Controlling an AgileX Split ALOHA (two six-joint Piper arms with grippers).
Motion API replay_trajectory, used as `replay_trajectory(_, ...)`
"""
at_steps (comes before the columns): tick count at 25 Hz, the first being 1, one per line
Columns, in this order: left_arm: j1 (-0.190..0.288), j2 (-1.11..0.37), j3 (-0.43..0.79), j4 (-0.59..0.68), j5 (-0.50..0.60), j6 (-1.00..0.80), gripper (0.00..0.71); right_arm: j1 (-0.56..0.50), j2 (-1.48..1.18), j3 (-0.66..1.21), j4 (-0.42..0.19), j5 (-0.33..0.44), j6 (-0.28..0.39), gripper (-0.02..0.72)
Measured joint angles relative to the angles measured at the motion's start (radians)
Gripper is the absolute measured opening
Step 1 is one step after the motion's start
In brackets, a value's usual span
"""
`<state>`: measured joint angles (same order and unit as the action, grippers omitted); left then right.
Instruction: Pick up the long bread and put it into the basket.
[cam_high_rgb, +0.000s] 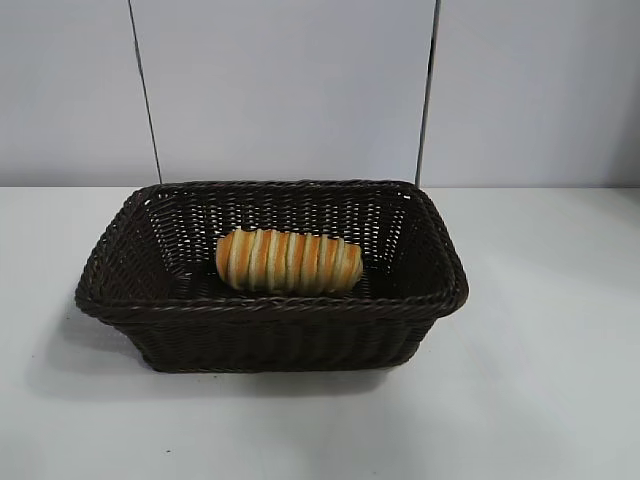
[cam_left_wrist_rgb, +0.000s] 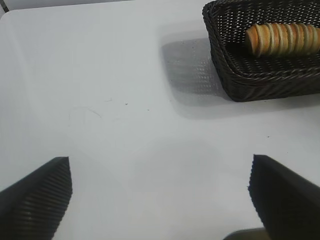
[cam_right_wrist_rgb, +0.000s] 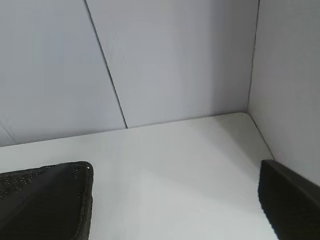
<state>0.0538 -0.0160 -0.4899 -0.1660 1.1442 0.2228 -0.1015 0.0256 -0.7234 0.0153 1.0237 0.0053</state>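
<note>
Bread sits inside the basket: the long bread (cam_high_rgb: 289, 260) lies crosswise on the woven floor of the basket (cam_high_rgb: 270, 308), roughly in the middle and a little toward the near wall, resting flat with its striped ridges running across it. The basket stands at the centre of the white desk (cam_high_rgb: 540, 400), its long side facing the exterior camera.

Neither arm shows in the exterior view. In the left wrist view the left claw (cam_left_wrist_rgb: 160, 197) hangs over bare desk well apart from the basket, fingers spread wide with nothing between them; the loaf (cam_left_wrist_rgb: 282, 39) can be seen inside the basket (cam_left_wrist_rgb: 240, 75) farther off. In the right wrist view the right claw (cam_right_wrist_rgb: 175, 210) is also spread wide and empty, looking toward the far wall and the far right corner of the desk, with part of the basket at the lower left of that picture.

Judging from how things lie, the placing step looks finished: the loaf is in the basket and both claws are free and clear of it. What remains appears to be only parking the arms. Any further move calls for keeping both claws away from the basket rim so the basket is not nudged.
</note>
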Motion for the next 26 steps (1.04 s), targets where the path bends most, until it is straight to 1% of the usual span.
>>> replay_trajectory(2,0.0,0.0,0.0,0.0,0.0,0.0,0.695,0.0,-0.042,0.064,0.0,0.003,0.001,0.694)
replay_trajectory(6,0.0,0.0,0.0,0.0,0.0,0.0,0.695,0.001,-0.044,0.13,0.001,0.034,0.001,0.694)
replay_trajectory(13,0.0,0.0,0.0,0.0,0.0,0.0,0.695,0.001,-0.044,0.243,0.0,0.044,-0.005,0.694)
replay_trajectory(15,0.0,0.0,0.0,0.0,0.0,0.0,0.695,0.001,-0.044,0.255,0.0,0.058,-0.005,0.694)
replay_trajectory(26,0.0,0.0,0.0,0.0,0.0,0.0,0.695,0.001,-0.044,0.255,0.0,0.058,-0.005,0.694)
